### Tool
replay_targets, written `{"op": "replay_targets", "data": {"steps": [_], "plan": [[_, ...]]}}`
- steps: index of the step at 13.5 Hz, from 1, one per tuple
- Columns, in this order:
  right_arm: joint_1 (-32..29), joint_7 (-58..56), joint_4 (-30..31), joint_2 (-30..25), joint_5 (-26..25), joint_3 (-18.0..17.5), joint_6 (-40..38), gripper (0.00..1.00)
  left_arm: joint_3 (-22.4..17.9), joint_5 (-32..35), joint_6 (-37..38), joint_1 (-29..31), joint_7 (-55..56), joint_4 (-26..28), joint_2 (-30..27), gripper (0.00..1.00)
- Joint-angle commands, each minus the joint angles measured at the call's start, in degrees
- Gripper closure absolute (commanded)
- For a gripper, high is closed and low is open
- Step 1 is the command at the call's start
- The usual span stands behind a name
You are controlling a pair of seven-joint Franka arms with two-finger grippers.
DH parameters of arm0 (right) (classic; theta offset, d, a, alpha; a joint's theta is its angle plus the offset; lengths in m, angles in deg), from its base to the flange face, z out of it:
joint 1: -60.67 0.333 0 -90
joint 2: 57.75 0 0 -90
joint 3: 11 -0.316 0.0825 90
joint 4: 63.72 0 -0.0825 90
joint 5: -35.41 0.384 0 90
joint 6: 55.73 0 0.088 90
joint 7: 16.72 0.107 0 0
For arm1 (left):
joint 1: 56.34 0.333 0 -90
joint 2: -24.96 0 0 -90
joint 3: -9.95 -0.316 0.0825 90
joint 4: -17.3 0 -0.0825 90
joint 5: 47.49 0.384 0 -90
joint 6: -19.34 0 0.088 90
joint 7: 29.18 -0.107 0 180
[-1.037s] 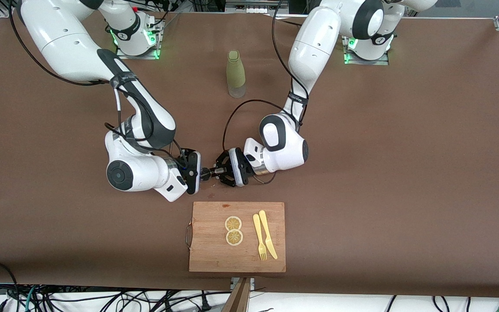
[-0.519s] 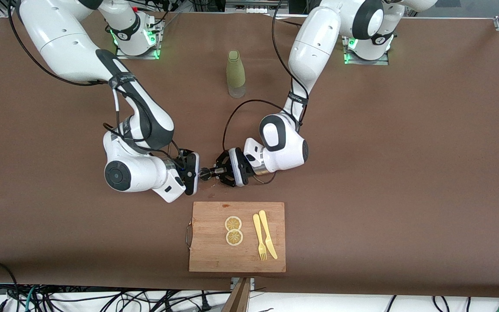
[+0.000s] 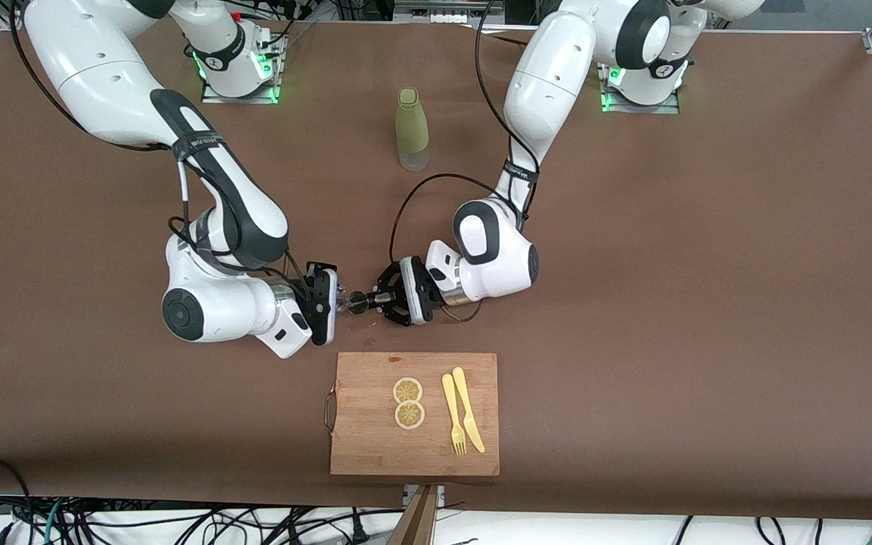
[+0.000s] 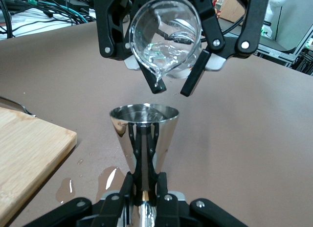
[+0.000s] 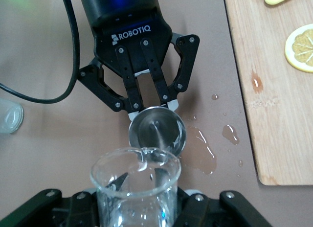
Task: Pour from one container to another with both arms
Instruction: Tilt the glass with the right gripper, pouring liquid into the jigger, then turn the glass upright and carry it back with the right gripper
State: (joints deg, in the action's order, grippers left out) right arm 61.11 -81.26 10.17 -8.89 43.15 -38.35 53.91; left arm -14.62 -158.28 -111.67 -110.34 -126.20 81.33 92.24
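Note:
My left gripper (image 4: 144, 180) is shut on the narrow waist of the silver jigger (image 4: 143, 134), which stands upright with its top cup open. Over the jigger's mouth hangs the clear glass cup (image 4: 166, 36), tipped with its spout pointing down and water inside. My right gripper (image 5: 142, 180) is shut on that glass cup (image 5: 134, 188). In the front view the two grippers meet tip to tip over the table, just farther from the camera than the cutting board: the right gripper (image 3: 336, 301) with the cup and the left gripper (image 3: 366, 301) with the jigger (image 3: 358, 303).
Spilled water (image 5: 200, 151) lies on the brown table under the grippers. The wooden cutting board (image 3: 375, 454) carries two lemon slices (image 3: 408, 390) and a yellow fork and knife (image 3: 460, 409). A tall olive-green bottle (image 3: 412, 129) stands between the arms' bases.
The right arm has shifted slightly toward its own end of the table, so the glass cup now shows between the grippers. The left arm has not moved.

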Motion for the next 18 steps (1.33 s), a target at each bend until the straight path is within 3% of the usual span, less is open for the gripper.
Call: {"op": "replay_targets", "data": {"steps": [1,7,13,18], "plan": [[-1.4,-3.8,-0.5,-0.4,4.1,-0.1,-1.1,0.72,-0.7,-2.7,0.9,0.2,-2.6,-1.5,0.7,1.00],[-5.1,-11.5,-0.4,-0.3,9.8,0.1,-1.2,0.72,-0.9,-2.6,5.5,2.2,-3.7,-1.2,-0.5,1.00],[-11.4,-26.2,0.2,-0.2,17.9,0.6,-1.3,0.72,-1.3,-1.9,32.8,15.7,-17.7,4.2,-5.4,1.00],[-18.9,-39.5,4.2,1.7,27.4,0.7,-0.6,0.72,-1.1,13.2,51.4,27.7,-29.4,7.2,-6.9,1.00]]}}
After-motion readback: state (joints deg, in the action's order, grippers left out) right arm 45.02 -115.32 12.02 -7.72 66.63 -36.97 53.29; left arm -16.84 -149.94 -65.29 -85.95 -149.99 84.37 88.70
